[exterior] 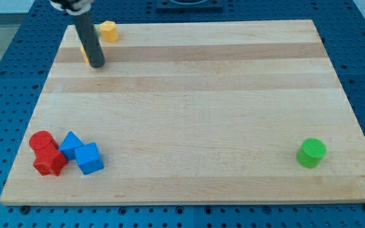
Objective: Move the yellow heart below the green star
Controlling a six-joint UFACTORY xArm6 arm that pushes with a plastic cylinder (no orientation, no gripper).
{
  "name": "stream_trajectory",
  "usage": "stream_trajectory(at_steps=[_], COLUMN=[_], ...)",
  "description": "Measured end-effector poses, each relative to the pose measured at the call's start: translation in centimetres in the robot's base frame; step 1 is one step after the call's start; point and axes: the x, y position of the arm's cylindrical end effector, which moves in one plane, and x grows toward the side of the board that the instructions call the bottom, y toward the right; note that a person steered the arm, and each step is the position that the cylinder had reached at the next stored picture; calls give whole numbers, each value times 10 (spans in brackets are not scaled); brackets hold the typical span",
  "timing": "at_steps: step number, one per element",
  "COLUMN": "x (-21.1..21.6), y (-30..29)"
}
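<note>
Our tip (97,64) has no jaws; it touches a mostly hidden yellow block (83,52) at the board's (189,95) top left. Another yellow block (109,31) sits near. We count two red (41,140) (50,162), two blue (71,144) (89,158), one green cylinder (311,152).

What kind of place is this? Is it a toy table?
Probably a robot lab bench, not a playroom. A wooden board lies on a blue plate full of holes, and my tip stands by a yellow block, with small plastic blocks scattered about.
</note>
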Motion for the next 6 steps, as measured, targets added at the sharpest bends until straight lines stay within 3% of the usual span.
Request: stream_trajectory(at_steps=[2, 4, 6], x=[22, -22, -11], y=[3, -26, -23])
